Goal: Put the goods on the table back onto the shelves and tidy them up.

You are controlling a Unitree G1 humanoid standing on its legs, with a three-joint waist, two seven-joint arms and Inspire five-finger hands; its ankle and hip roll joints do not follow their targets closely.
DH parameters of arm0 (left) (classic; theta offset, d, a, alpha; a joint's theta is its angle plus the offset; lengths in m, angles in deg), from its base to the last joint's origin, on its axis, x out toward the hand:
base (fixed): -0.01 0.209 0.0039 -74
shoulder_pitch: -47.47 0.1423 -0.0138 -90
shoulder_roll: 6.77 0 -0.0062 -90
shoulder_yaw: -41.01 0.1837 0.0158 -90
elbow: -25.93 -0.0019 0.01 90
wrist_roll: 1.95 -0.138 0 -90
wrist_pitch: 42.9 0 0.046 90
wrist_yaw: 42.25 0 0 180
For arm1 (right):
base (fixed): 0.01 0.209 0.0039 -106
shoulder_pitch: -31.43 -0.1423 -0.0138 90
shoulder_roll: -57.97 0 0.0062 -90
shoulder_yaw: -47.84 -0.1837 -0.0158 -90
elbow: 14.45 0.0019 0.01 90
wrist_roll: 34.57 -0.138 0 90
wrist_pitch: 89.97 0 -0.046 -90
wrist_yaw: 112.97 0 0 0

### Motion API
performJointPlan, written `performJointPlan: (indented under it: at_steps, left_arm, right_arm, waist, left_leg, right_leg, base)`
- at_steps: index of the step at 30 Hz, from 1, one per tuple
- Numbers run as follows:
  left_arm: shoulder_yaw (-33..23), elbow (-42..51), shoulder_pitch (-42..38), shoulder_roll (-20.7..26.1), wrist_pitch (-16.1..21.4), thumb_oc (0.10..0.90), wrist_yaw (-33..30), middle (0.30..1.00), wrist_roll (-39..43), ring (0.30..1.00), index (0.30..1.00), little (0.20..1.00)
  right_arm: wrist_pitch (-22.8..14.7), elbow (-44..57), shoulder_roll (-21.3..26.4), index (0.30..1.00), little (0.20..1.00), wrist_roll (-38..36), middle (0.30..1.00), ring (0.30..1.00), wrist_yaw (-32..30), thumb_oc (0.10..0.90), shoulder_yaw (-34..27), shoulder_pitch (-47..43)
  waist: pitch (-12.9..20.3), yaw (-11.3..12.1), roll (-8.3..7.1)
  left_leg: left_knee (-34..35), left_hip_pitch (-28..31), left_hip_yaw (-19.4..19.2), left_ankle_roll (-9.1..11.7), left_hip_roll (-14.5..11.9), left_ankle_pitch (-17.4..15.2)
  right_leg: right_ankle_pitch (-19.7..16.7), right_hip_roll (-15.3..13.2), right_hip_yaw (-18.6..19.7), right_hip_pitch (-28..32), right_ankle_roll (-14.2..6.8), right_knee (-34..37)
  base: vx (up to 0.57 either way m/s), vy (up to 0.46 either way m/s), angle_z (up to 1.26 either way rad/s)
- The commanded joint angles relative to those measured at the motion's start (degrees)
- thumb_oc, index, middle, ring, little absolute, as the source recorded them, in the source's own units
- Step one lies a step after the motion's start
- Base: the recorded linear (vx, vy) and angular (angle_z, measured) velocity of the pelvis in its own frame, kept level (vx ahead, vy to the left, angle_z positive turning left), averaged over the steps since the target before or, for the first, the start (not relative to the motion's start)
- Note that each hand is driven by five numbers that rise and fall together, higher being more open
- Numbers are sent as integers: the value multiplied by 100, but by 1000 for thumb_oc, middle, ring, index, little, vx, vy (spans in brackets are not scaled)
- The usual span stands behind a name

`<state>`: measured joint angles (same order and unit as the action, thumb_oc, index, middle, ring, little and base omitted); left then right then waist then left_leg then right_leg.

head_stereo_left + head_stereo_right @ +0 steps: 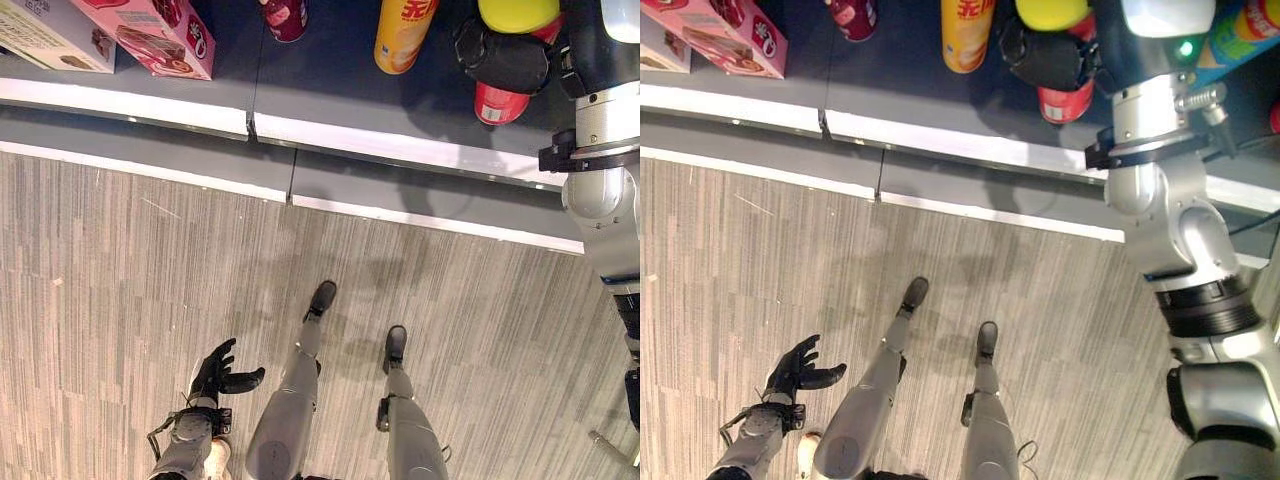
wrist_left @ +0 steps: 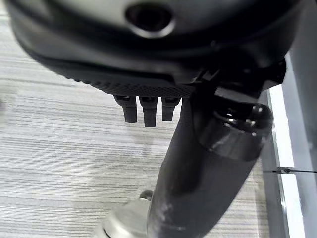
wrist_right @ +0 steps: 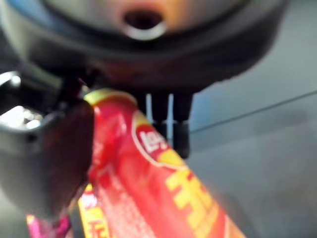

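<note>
A red chips can (image 1: 500, 103) with a yellow lid (image 1: 518, 14) stands over the dark shelf board (image 1: 330, 100), and my right hand (image 1: 505, 60) is shut round its upper part. Up close in the right wrist view, the thumb and fingers wrap the red can (image 3: 163, 198). To its left on the board stands an orange-yellow chips can (image 1: 403, 35). My left hand (image 1: 215, 372) hangs low over the floor, far from the shelf, open and holding nothing. Its straight fingers (image 2: 143, 111) show in the left wrist view.
Further left on the shelf are a dark red container (image 1: 285, 18), a pink box (image 1: 150, 35) and a cream box (image 1: 50, 35). A blue-green package (image 1: 1250, 30) sits right of my arm. The shelf's white front edge (image 1: 400, 145) runs above the striped floor (image 1: 120, 300).
</note>
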<state>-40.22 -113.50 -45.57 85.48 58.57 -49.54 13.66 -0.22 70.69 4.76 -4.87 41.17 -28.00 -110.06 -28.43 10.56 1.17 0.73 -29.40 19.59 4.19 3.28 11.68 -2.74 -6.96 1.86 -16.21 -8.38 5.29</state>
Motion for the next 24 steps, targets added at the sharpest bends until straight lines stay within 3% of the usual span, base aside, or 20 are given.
performJointPlan:
  at_steps: [1, 15, 16, 17, 24]
  left_arm:
    - [157, -207, 455, 244, 55, 800, -188, 900, -83, 900, 900, 900]
    - [222, -615, 360, 238, 80, 800, -211, 900, -207, 900, 900, 900]
    - [240, -675, 342, 253, 89, 800, -211, 900, -205, 900, 900, 900]
    - [-999, -1162, -108, 1231, 89, 800, -332, 900, 14, 900, 900, 900]
    - [-1043, -1542, 29, 990, 11, 800, -372, 900, -173, 900, 900, 900]
  right_arm:
    - [-34, -104, 143, 300, 300, 114, 300, 300, -709, 400, -82, -716]
    - [-16, -1280, -69, 300, 300, -359, 300, 300, -828, 400, 228, -932]
    - [9, -1495, 19, 300, 300, -428, 300, 300, -858, 400, 320, -1036]
    - [-756, -1263, -414, 300, 300, -2640, 300, 300, 627, 400, 305, -43]
    - [-755, -971, -325, 300, 300, -2589, 300, 300, 438, 400, 152, -172]
  waist:
    - [785, 27, 126]
    - [1060, 144, 151]
    - [1066, 170, 129]
    - [630, -237, -413]
    - [542, -256, -336]
  left_leg:
    - [301, 309, 35, 87, -369, -540]
    - [380, 490, 190, 95, -341, -558]
    - [379, 445, 221, 101, -330, -546]
    - [-884, 571, 12, 156, -502, -1446]
    - [-749, 478, 36, 199, -523, -1267]
  right_leg:
    - [-147, -397, -6, 65, -221, -40]
    - [-84, -458, -196, 258, -248, -29]
    - [-89, -475, -242, 240, -265, -29]
    - [-160, -522, 22, -383, -63, -912]
    - [-97, -481, 41, -360, -42, -827]
  base:
    - [0, 0, 0]
    - [24, -7, 6]
    - [13, -6, 6]
    - [0, 0, 0]
    - [12, -33, 0]
